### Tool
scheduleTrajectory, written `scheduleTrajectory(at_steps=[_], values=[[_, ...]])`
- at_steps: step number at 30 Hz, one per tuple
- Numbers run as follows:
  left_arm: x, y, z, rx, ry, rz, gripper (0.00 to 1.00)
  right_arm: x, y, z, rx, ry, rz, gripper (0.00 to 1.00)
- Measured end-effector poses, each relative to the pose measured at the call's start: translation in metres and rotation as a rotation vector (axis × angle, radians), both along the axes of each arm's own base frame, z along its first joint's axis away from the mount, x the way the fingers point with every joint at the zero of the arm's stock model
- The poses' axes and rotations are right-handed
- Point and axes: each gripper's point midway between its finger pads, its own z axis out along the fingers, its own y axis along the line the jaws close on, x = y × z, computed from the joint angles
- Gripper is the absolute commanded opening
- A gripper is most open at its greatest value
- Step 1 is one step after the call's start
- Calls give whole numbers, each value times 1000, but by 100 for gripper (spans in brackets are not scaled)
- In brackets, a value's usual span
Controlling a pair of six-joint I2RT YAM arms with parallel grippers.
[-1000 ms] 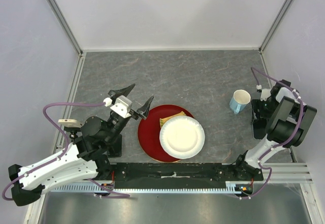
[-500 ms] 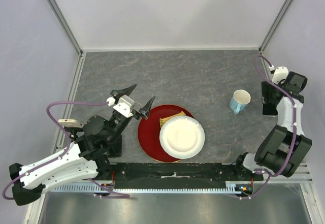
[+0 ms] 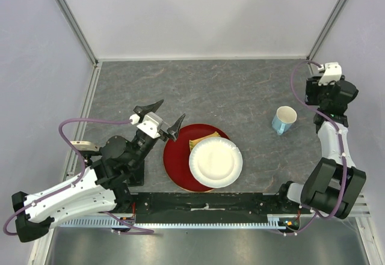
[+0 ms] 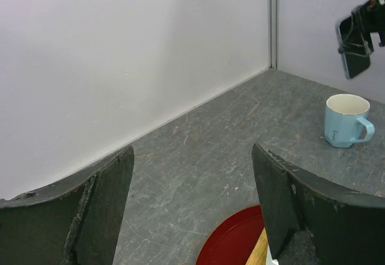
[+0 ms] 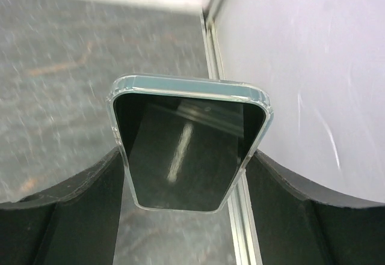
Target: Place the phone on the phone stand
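Observation:
The phone (image 5: 186, 151), with a glossy black screen and a pale rim, is gripped between the fingers of my right gripper (image 5: 187, 175). It is held in the air at the far right near the wall. The left wrist view shows it hanging above the mug (image 4: 354, 51). In the top view the right gripper (image 3: 325, 92) only partly hides it. My left gripper (image 3: 166, 113) is open and empty above the red plate's left edge. A black block (image 3: 137, 170) lies partly under the left arm. I cannot tell whether it is the phone stand.
A light blue mug (image 3: 284, 119) stands at the right, also in the left wrist view (image 4: 347, 121). A red plate (image 3: 176, 157) carries a white paper plate (image 3: 215, 161) with a yellow piece (image 3: 201, 139) under it. Walls close in the far, left and right sides.
My right arm has risen and swung toward the far right corner, lifting the phone from beside the mug. The left arm has barely moved.

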Motion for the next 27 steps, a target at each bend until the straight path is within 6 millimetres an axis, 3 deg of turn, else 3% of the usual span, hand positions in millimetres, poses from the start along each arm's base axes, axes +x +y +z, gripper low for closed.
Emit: scheduleTrajectory(at_steps=[5,13,16,22,24,27], values=[[2,-4,-5,16,9,0,85,33,41,44,-25,-185,62,0],[9,-18,-21,64,35,-10,88,71,147,92,98,-363,185,0],[10,-26,-26,62,51,-55,90,83,196,113,204,-390,253,0],[21,-61,-52,14,171,-231,95,73,286,147,465,-424,415,0],[25,-73,-51,-45,179,-282,96,65,309,147,571,-398,461,0],[29,-82,-46,-109,131,-321,96,56,327,138,696,-350,491,0]])
